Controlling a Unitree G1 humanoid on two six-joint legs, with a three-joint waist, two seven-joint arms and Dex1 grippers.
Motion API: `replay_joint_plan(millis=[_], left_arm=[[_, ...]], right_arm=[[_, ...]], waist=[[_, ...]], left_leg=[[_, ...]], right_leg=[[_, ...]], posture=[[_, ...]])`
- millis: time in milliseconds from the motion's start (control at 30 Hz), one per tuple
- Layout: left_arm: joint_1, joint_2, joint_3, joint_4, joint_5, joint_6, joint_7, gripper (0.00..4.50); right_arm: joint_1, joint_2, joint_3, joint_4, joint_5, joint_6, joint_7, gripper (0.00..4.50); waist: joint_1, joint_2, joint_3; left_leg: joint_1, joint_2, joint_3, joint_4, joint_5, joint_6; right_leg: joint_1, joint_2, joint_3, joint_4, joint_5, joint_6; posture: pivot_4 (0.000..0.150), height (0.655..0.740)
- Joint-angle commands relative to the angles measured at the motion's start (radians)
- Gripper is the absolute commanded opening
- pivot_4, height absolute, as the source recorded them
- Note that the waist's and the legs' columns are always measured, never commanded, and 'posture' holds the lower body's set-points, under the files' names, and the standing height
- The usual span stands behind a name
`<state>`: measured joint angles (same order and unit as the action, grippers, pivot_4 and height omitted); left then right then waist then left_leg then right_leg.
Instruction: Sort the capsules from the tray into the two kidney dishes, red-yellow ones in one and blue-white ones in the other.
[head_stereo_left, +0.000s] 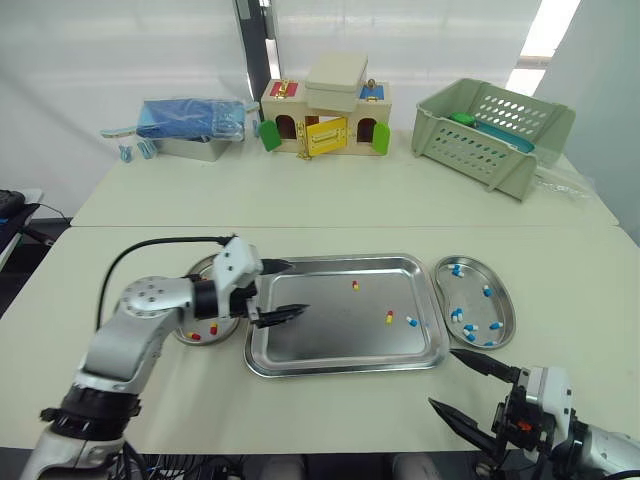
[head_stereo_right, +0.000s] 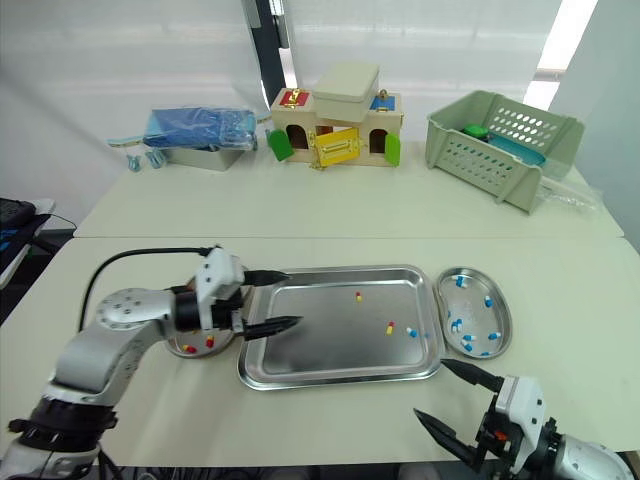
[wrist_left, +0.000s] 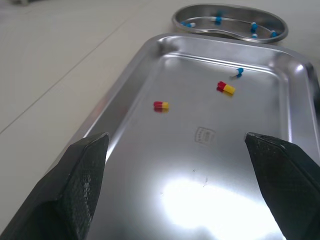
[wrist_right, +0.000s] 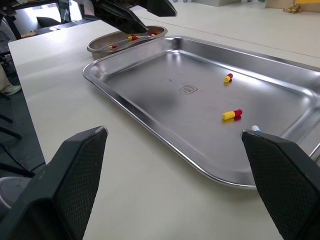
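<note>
While the left gripper (head_stereo_left: 297, 287) hangs over the left end of the steel tray (head_stereo_left: 320, 340), its two black fingers are spread wide and hold nothing; the right gripper (head_stereo_left: 442, 378) sits above the table (head_stereo_left: 300, 410) just off the tray's front right corner, its two fingers also wide apart and empty.

Three capsules lie loose on the tray floor, all in its right half: one red-yellow capsule (head_stereo_left: 355, 285) near the far rim; a second red-yellow capsule (head_stereo_left: 389, 317) nearer the front; one blue-white capsule (head_stereo_left: 411, 322) just right of that second one, close to the tray's right wall.

Two kidney dishes flank the tray, one at each short end. The left kidney dish (wrist_right: 102, 50) lies just beside the tray's left rim, partly covered by the left arm; two red-yellow capsules in it (head_stereo_left: 213, 328) can be counted for certain (the arm hides the rest of the bowl). The right kidney dish (head_stereo_left: 472, 285) lies just beside the tray's right rim and holds only blue-white capsules (head_stereo_left: 488, 291), about seven, though some lie too close together for a sure count.

Well behind the tray, on the far table, stand one wooden toy house (head_stereo_left: 325, 125) with a pale lidded box (head_stereo_left: 337, 80) on its roof, one pale green slotted basket (head_stereo_left: 490, 130) to the right, and one metal box under a blue bag (head_stereo_left: 190, 118) to the left.
</note>
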<state>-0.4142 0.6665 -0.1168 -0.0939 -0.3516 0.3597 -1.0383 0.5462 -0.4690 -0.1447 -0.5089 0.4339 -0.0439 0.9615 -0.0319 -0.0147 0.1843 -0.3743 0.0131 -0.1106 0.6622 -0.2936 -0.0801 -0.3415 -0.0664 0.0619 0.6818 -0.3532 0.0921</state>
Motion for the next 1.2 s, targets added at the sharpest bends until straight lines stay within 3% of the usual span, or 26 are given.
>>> replay_joint_plan(millis=[33,433,767,867,1200], left_arm=[[-0.084,-0.049,-0.051,0.059,0.043,-0.036,-0.01,4.48],[-0.259,-0.23,-0.175,0.385,0.222,-0.168,0.02,4.48],[-0.339,-0.323,-0.193,0.55,0.292,-0.154,0.036,4.48],[-0.344,-0.331,-0.196,0.554,0.3,-0.136,0.027,3.92],[-0.313,-0.32,-0.217,0.506,0.331,-0.082,-0.001,0.93]], right_arm=[[0.016,0.025,0.004,-0.01,-0.006,-0.053,-0.031,4.5],[0.096,0.076,0.07,0.009,-0.068,-0.15,-0.098,4.5],[0.115,0.074,0.104,-0.008,-0.089,-0.158,-0.153,4.5],[0.121,0.072,0.113,-0.014,-0.095,-0.158,-0.164,4.5],[0.132,0.055,0.136,-0.033,-0.104,-0.151,-0.195,4.5]], waist=[[0.0,0.0,0.0],[-0.002,0.0,0.0],[0.0,0.0,0.0],[-0.001,0.0,0.0],[0.0,0.0,0.0]], left_leg=[[0.0,0.0,0.0,0.0,0.0,0.0],[0.0,-0.001,-0.001,0.0,0.0,0.0],[0.0,-0.001,-0.001,0.0,0.0,0.0],[0.0,-0.001,-0.001,0.0,0.0,0.0],[0.0,-0.001,-0.001,0.0,0.0,0.0]], right_leg=[[0.0,0.0,0.0,0.0,0.0,0.0],[-0.001,0.0,0.0,0.0,0.0,0.0],[0.0,0.0,0.0,0.0,0.0,0.0],[0.0,0.0,0.0,0.0,0.0,0.0],[0.0,0.0,0.0,0.0,0.0,0.0]], posture=[[0.15,0.74],[0.15,0.74],[0.15,0.74],[0.15,0.74],[0.15,0.74]])
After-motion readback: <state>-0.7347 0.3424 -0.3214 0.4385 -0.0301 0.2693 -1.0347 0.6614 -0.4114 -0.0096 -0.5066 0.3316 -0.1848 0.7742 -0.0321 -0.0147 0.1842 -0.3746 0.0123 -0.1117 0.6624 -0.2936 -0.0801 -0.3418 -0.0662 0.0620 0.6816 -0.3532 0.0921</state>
